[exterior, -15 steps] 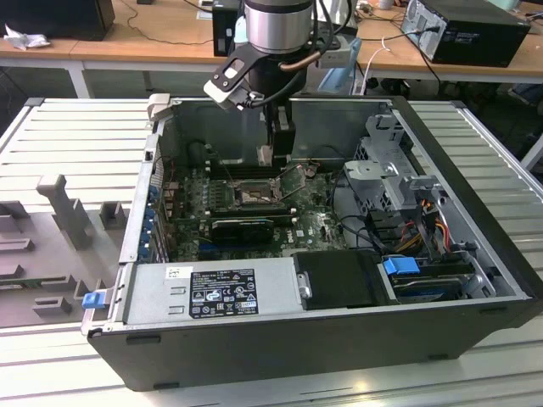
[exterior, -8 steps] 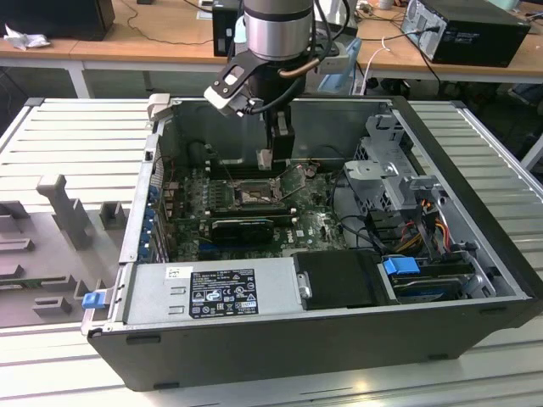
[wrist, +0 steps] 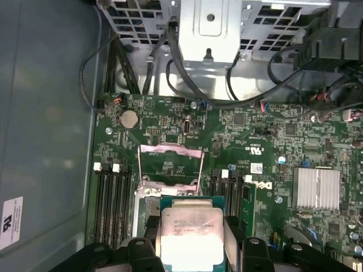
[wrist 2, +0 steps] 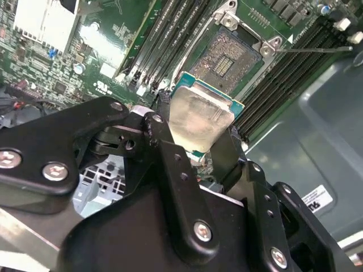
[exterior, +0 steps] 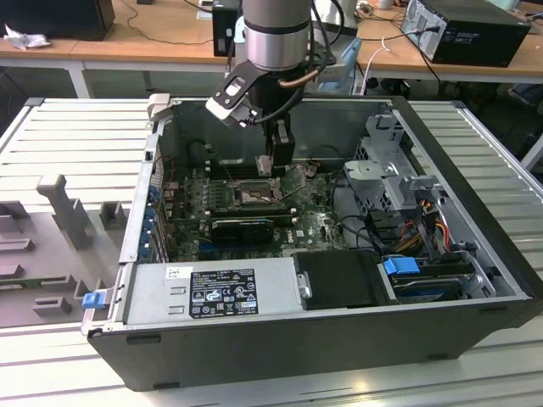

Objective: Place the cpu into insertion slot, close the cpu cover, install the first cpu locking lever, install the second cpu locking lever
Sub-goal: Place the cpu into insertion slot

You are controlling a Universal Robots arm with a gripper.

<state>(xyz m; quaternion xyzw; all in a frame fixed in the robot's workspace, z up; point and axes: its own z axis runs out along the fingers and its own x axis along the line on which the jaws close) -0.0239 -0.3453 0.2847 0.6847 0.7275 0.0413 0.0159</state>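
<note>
The gripper point(wrist 2: 198, 141) pinched on two opposite edges of the cpu point(wrist 2: 201, 116), hanging close above the bare insertion slot point(wrist 2: 229, 56) on the green board inside an open computer case point(exterior: 254, 339). Tipped up on its hinge beside that socket, in the first wrist view, the cpu cover point(wrist: 170, 149). Under the case a ribbed grey metal table point(exterior: 76, 127), with a grey foam tray point(exterior: 51, 203) at the exterior view's left and wooden desks point(exterior: 153, 38) carrying cables and black boxes at the far side.

Even overhead light, prob. ceiling; glare on cpu point(wrist: 190, 241) top, case point(exterior: 280, 348) interior dim.
</note>
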